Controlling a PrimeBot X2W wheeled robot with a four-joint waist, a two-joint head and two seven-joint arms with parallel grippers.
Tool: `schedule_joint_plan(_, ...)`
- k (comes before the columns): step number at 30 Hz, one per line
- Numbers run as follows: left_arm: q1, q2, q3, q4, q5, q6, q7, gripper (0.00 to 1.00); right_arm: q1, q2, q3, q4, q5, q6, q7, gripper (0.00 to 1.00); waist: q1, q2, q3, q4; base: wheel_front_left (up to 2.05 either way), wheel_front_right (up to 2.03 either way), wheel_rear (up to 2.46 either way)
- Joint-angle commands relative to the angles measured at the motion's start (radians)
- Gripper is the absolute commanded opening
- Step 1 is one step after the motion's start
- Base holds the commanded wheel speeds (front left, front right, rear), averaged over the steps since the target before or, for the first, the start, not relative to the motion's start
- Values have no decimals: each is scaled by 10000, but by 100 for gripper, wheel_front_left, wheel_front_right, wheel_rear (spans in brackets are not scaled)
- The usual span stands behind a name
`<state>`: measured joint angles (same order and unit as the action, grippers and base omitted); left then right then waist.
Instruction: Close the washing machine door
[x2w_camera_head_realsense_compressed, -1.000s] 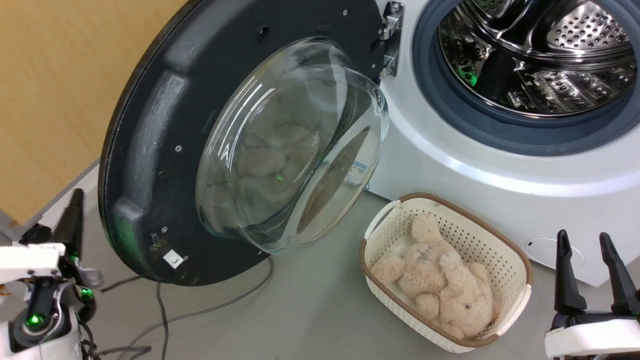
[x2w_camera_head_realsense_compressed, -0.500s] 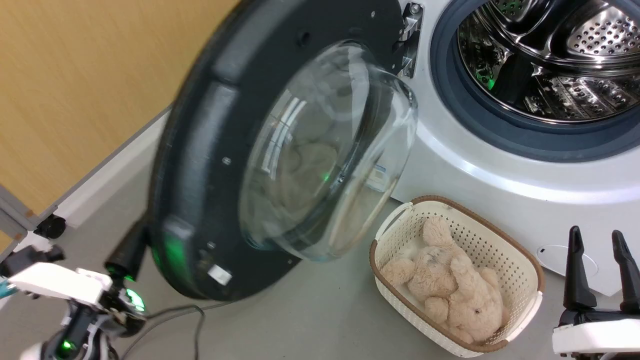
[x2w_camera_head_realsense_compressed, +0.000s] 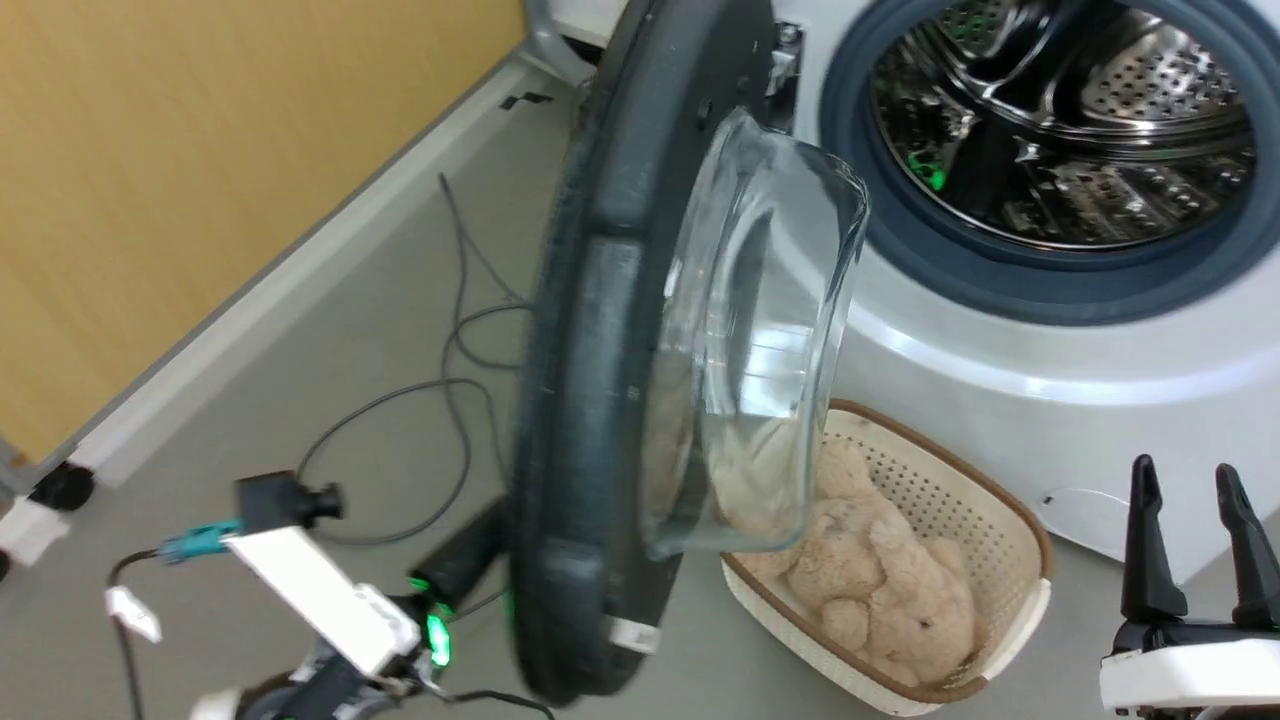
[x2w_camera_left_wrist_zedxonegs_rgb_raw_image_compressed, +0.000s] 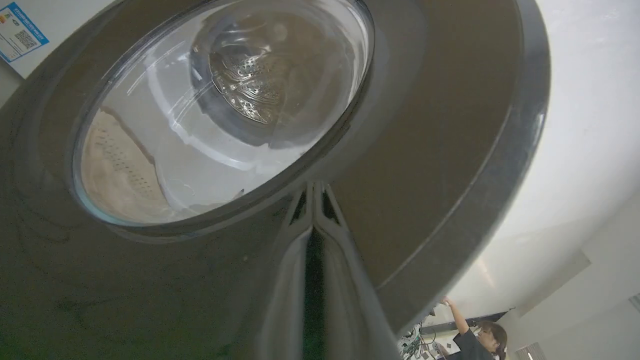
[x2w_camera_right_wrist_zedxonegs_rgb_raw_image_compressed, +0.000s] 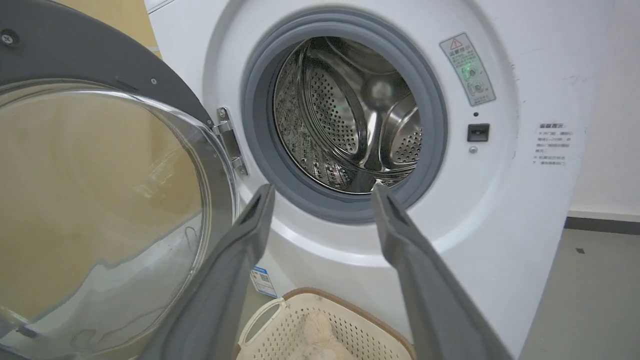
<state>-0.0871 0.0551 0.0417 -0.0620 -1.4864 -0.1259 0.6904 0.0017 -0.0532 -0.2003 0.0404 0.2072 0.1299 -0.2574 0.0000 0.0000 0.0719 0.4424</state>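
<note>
The washing machine door (x2w_camera_head_realsense_compressed: 590, 400), a black disc with a bulging glass window (x2w_camera_head_realsense_compressed: 770, 300), stands about half open and edge-on in the head view. It hangs on its hinge (x2w_camera_right_wrist_zedxonegs_rgb_raw_image_compressed: 230, 140) at the left of the white washing machine (x2w_camera_head_realsense_compressed: 1000, 350), whose steel drum (x2w_camera_head_realsense_compressed: 1060, 130) is exposed. My left gripper (x2w_camera_head_realsense_compressed: 480, 545) is shut, and its fingertips (x2w_camera_left_wrist_zedxonegs_rgb_raw_image_compressed: 314, 192) press on the door's outer face (x2w_camera_left_wrist_zedxonegs_rgb_raw_image_compressed: 440, 125) just below the window. My right gripper (x2w_camera_head_realsense_compressed: 1190, 480) is open and holds nothing, low at the right; in its wrist view the right gripper (x2w_camera_right_wrist_zedxonegs_rgb_raw_image_compressed: 322, 192) points at the drum opening.
A cream basket (x2w_camera_head_realsense_compressed: 1010, 510) with a plush toy (x2w_camera_head_realsense_compressed: 890, 580) sits on the floor against the machine's front, under the door's swing. Cables (x2w_camera_head_realsense_compressed: 450, 400) trail over the grey floor to the left. A wooden wall (x2w_camera_head_realsense_compressed: 200, 150) stands at the left. A person (x2w_camera_left_wrist_zedxonegs_rgb_raw_image_compressed: 475, 342) is far behind.
The door has swung from wide open to about half open, toward the machine. My left gripper has travelled right with it, against its outer face. The head view shifted too; the right gripper stays open.
</note>
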Motion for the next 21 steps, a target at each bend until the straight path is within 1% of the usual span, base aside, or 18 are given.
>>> schedule_joint_plan(1,114,-11,-526,-170,195,-47,79,0,-127,30,4,14,77,8,-44,100,0,0,-53,-271,0,0,0)
schedule_joint_plan(8,7,-25,-1949,-396,294,-47,-325,0,-123,30,-16,23,56,8,-44,100,0,0,-49,-1083,0,0,0)
schedule_joint_plan(15,-440,-39,-3039,-102,383,-48,-1478,0,-224,30,56,43,17,8,-44,100,0,0,41,-2117,0,0,0)
schedule_joint_plan(16,-440,-39,-3039,-102,383,-48,-1478,0,-224,30,56,43,17,8,-44,100,0,0,41,-2117,0,0,0)
schedule_joint_plan(21,-810,-42,-3654,340,525,-48,-2484,0,-321,30,78,35,-19,8,-44,100,0,0,153,-2920,0,0,0)
